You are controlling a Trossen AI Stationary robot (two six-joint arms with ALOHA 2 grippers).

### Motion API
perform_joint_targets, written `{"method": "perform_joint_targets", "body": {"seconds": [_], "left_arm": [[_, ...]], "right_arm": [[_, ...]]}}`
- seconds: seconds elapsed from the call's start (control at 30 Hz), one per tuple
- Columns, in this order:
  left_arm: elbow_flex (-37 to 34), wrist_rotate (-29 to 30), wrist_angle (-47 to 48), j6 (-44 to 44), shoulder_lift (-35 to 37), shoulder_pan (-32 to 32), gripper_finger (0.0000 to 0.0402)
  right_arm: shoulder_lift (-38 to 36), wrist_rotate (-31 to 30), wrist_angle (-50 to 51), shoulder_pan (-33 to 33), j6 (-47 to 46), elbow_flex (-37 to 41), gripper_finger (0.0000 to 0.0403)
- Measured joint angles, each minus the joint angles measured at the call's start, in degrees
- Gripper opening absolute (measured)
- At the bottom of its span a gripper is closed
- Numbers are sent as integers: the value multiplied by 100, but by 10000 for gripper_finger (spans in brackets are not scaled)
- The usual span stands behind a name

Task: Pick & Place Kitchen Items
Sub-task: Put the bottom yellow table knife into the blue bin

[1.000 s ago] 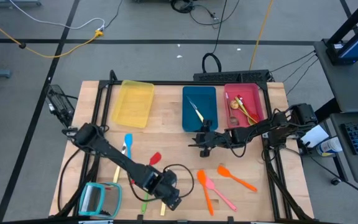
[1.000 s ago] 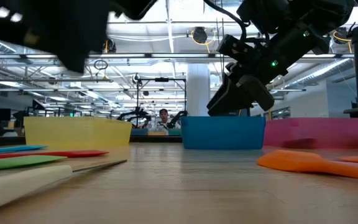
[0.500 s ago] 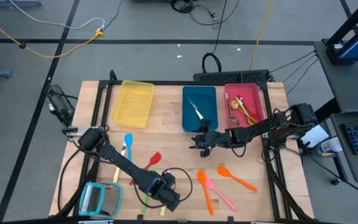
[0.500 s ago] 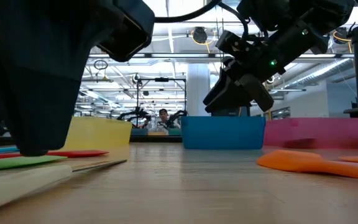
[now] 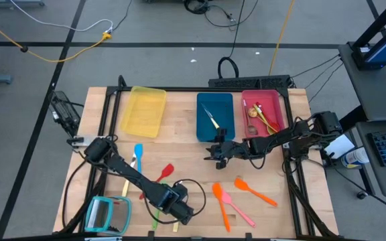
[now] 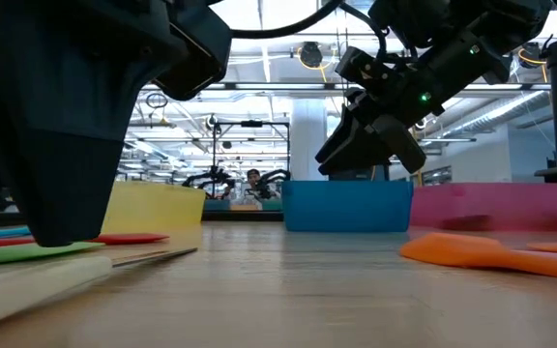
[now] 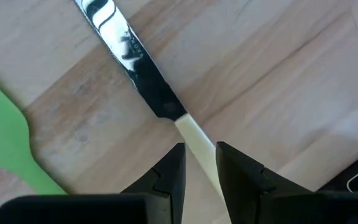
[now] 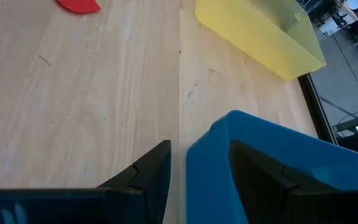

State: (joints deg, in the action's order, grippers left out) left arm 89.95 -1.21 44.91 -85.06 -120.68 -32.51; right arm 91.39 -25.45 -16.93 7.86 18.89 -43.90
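A knife with a cream handle (image 7: 194, 140) and a metal blade (image 7: 126, 50) lies flat on the wood near the table's front edge. My left gripper (image 7: 199, 168) points down at it, open. Its fingers stand on either side of the handle, and I cannot tell whether they touch it. In the high view the left gripper (image 5: 181, 213) covers most of the knife. My right gripper (image 5: 213, 152) hangs open above the near end of the blue tray (image 5: 215, 115), whose corner (image 8: 253, 155) shows between its fingers. Nothing is held.
A green spatula (image 7: 5, 143) lies beside the knife. Blue (image 5: 138, 155) and red (image 5: 165, 172) utensils lie to the left, orange (image 5: 254, 191) and pink (image 5: 236, 209) ones to the right. The yellow (image 5: 144, 110) and red (image 5: 263, 110) trays stand at the back. A teal-framed square (image 5: 106, 214) is near left.
My left gripper has come down toward the knife, from well above the table to just over the wood. Its opening is unchanged.
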Motion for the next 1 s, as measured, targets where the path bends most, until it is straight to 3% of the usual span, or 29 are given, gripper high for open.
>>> {"method": "perform_joint_targets", "body": {"seconds": [0.27,0.7,1.0], "left_arm": [[-12,-101,-364,-25,-274,2,93],[4,45,129,455,-361,100,92],[-2,294,319,858,-372,356,92]], "right_arm": [[0,2,2,0,-15,0,157],[2,23,-105,12,-45,0,157],[-148,22,206,87,-863,0,149]]}}
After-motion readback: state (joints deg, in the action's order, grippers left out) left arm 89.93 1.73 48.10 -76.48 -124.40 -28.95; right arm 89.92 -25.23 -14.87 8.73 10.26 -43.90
